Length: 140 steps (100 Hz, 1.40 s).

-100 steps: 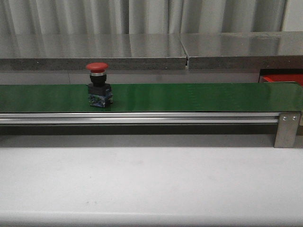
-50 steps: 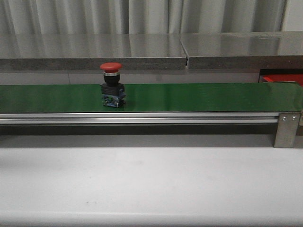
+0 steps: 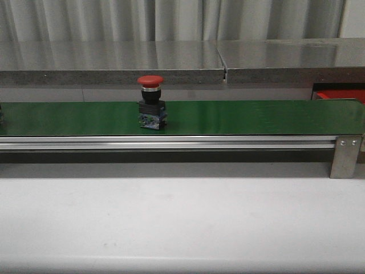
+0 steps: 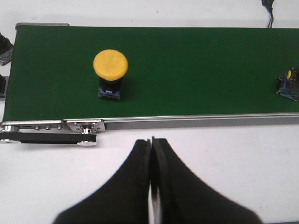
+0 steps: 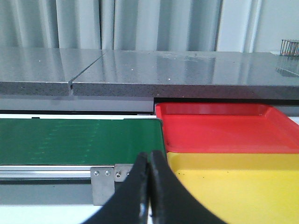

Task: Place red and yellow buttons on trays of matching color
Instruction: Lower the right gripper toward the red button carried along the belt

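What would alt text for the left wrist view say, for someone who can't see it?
A yellow button stands upright on the green conveyor belt, beyond the left arm's shut, empty pincer, which hangs over the white table. Another button unit, partly cut off, sits at the belt's far edge of the picture.

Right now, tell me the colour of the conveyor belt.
Dark green. The belt shows best in the left wrist view.
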Available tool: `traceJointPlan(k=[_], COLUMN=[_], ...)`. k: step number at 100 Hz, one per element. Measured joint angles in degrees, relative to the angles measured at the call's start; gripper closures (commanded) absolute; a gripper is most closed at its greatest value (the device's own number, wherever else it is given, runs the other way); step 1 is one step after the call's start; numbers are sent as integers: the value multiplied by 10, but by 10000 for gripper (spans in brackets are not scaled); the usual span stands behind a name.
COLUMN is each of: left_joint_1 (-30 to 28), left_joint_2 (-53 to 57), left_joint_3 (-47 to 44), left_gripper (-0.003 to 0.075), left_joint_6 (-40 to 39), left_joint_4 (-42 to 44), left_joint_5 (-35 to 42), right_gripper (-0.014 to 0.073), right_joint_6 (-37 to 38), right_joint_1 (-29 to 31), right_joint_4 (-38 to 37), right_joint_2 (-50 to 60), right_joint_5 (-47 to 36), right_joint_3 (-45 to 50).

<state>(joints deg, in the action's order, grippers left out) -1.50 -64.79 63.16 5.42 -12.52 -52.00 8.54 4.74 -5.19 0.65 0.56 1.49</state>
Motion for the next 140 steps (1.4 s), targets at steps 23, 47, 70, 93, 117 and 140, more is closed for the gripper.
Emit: traceJointPlan(k=[23, 47, 70, 93, 117, 140], left_joint_1=[0, 0, 0, 0, 0, 0], left_joint_2=[108, 218, 288, 296, 296, 296], left_joint_3=[-69, -130, -155, -155, -155, -156], left_gripper=[741, 741, 741, 741, 741, 741], left_joint_6=[0, 1, 1, 1, 1, 1], left_joint_4=[0, 0, 0, 0, 0, 0], left_joint_5=[6, 12, 15, 15, 15, 15], right_gripper=[668, 668, 668, 668, 668, 668], right_joint_6=[0, 0, 0, 0, -2, -2], right_joint_1=[0, 0, 0, -6, -34, -41], right_joint_4=[0, 0, 0, -3, -5, -5], right_joint_2=[0, 0, 0, -30, -138, -280], right_joint_5=[0, -6, -9, 66, 141, 194], right_joint_3=[0, 0, -10, -97, -196, -296])
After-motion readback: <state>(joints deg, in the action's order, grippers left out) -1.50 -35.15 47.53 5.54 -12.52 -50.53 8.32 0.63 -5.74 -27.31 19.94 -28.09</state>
